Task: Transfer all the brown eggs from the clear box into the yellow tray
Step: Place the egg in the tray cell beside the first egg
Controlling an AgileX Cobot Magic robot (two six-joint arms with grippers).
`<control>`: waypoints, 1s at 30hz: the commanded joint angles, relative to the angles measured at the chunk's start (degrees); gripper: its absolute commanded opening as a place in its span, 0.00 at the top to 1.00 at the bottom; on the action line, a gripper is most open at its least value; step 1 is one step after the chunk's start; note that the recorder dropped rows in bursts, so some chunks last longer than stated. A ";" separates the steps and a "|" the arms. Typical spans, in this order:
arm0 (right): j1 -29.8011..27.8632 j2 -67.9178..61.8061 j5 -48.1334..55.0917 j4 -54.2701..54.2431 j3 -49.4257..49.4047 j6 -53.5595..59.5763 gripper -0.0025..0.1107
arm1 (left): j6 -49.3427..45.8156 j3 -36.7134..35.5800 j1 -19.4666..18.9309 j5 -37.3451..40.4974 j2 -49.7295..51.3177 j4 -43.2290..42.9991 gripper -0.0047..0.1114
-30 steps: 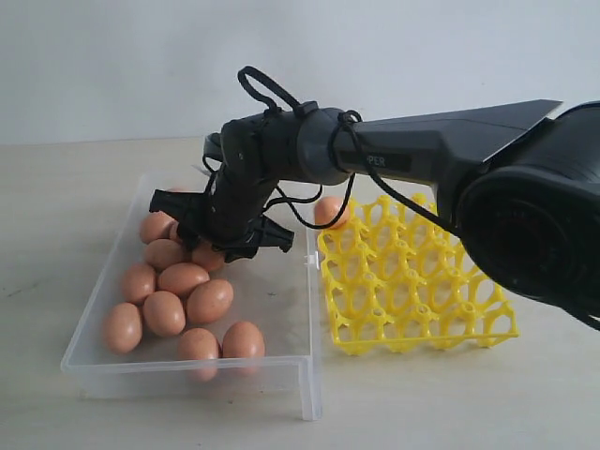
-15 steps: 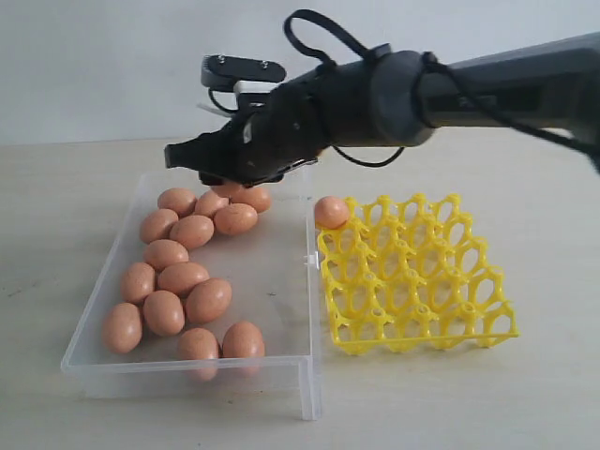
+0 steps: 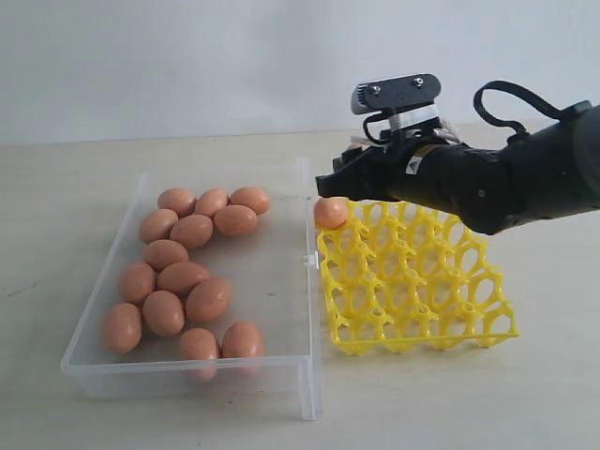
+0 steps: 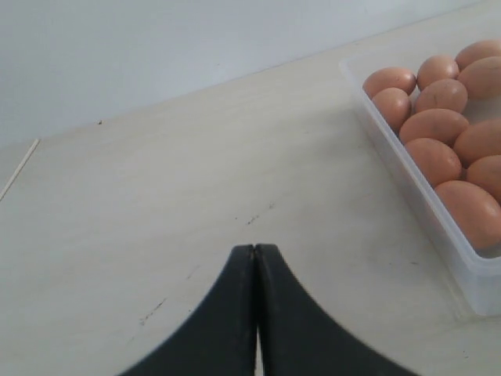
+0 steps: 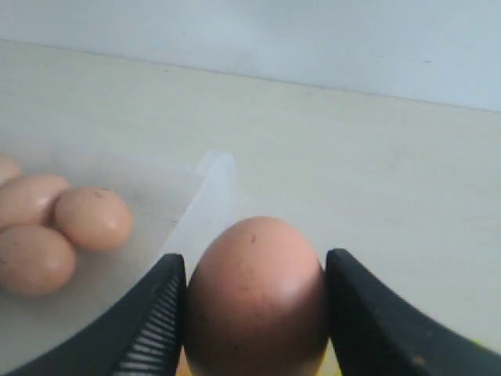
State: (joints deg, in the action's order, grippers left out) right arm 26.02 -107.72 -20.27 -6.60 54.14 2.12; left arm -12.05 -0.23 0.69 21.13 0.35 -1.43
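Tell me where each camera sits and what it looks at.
Exterior view: off the arms, facing the table; sees the clear shallow plastic box, brown eggs, bright yellow lattice tray and right arm.
Left wrist view: on that wrist, looking past the shut left claw at table and box.
Right wrist view: on that wrist, looking past the right claw gripping one egg.
Shared: all show box and eggs.

Bright even light, faint shadow under yellow tray (image 3: 422, 340), mild haze
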 commanded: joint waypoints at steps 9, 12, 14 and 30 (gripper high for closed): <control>-5.36 -6.43 -6.84 4.20 -0.56 0.68 0.98 | 0.30 0.23 -0.10 -0.33 -0.35 0.00 0.96; -5.36 -8.35 -8.73 4.20 -0.56 0.36 0.98 | 0.30 0.23 -0.10 -0.33 -0.35 0.00 0.96; -5.36 -9.23 -8.73 4.20 -0.56 0.25 0.98 | 0.30 0.23 -0.10 -0.33 -0.35 0.00 0.96; -5.36 -10.61 -11.35 10.20 -0.56 -1.59 0.42 | 0.30 0.23 -0.10 -0.33 -0.35 0.00 0.96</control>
State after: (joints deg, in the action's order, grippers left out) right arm 20.91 -119.44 -30.36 3.32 53.64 0.30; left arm -12.05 -0.23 0.69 21.13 0.35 -1.43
